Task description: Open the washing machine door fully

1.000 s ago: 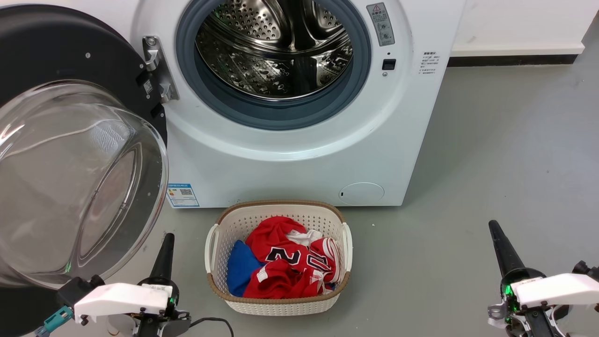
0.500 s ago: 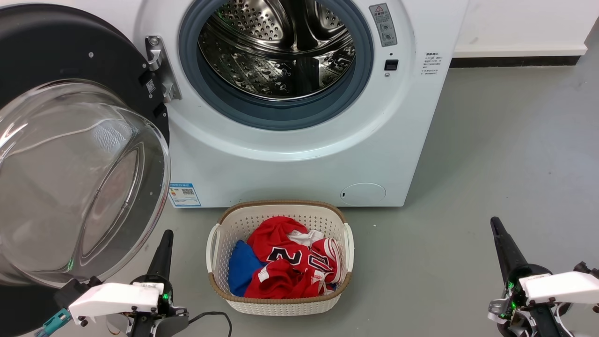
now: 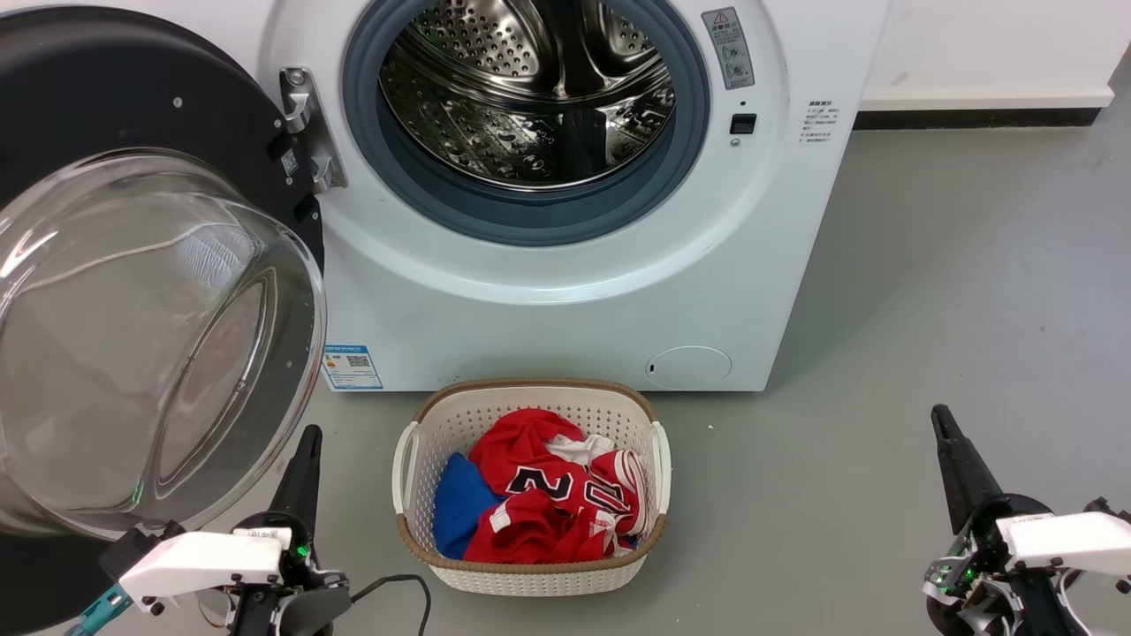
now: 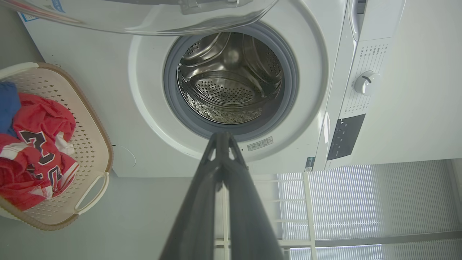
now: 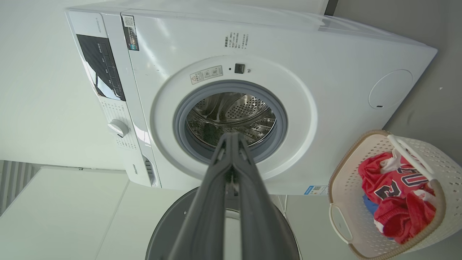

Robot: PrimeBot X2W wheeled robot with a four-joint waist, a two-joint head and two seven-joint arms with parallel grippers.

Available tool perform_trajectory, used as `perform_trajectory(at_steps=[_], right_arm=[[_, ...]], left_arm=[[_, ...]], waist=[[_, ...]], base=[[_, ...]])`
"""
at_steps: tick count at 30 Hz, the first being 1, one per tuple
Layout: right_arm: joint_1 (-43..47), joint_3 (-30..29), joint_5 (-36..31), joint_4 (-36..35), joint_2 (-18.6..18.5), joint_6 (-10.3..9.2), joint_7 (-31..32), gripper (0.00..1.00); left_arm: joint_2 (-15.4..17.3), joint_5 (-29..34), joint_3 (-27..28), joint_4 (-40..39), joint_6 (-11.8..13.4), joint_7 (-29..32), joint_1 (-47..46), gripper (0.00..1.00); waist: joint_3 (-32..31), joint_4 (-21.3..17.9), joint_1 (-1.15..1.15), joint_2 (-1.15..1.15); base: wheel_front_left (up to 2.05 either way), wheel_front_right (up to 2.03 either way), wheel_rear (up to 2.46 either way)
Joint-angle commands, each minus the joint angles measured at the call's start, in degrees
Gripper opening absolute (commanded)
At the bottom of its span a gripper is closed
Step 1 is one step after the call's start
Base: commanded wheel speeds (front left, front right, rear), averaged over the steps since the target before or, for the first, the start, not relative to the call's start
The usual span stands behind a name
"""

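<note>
The white washing machine point(image 3: 565, 291) stands ahead with its steel drum point(image 3: 526, 97) exposed. Its black round door point(image 3: 115, 88) hangs swung wide to the left on a metal hinge point(image 3: 305, 132), the clear glass bowl point(image 3: 132, 344) bulging toward me. My left gripper point(image 3: 307, 435) is shut, raised above the floor just right of the bowl's lower rim, touching nothing. My right gripper point(image 3: 938, 413) is shut and empty at the lower right, far from the machine. In the wrist views the left gripper point(image 4: 223, 134) and right gripper point(image 5: 231, 134) point at the drum opening, fingers together.
A white woven basket point(image 3: 654, 459) holding red and blue clothes point(image 3: 548, 499) sits on the grey floor in front of the machine, between my two arms. A black cable point(image 3: 398, 585) trails by the left arm. Open floor point(image 3: 954, 283) lies to the right.
The head view has drifted slightly, shifting the whole scene right. Both grippers sit a little higher and further out in the picture. The door holds the same wide-open position.
</note>
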Motion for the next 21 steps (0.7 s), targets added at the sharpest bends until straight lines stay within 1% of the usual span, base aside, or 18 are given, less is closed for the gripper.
perform_trajectory(at_steps=[1, 14, 21], right_arm=[[-1.16, -0.21, 1.32, 0.18, 0.24, 0.00, 0.32, 0.00], [-1.55, -0.70, 6.52, 0.85, 0.40, 0.00, 0.89, 0.00], [-1.51, -0.72, 6.48, 0.84, 0.39, 0.00, 0.91, 0.00]], left_arm=[[-0.11, -1.17, 0.24, -0.30, -0.36, 0.47, -0.65, 0.00], [-0.39, -6.06, 1.12, -0.48, -0.72, 1.78, -0.77, 0.00], [-0.39, -5.98, 1.09, -0.47, -0.75, 1.78, -0.73, 0.00]], waist=[[-0.01, 0.04, 0.00, 0.00], [-0.07, 0.33, 0.00, 0.00], [-0.07, 0.34, 0.00, 0.00]], base=[[0.00, 0.00, 0.00], [0.00, 0.00, 0.00], [0.00, 0.00, 0.00]])
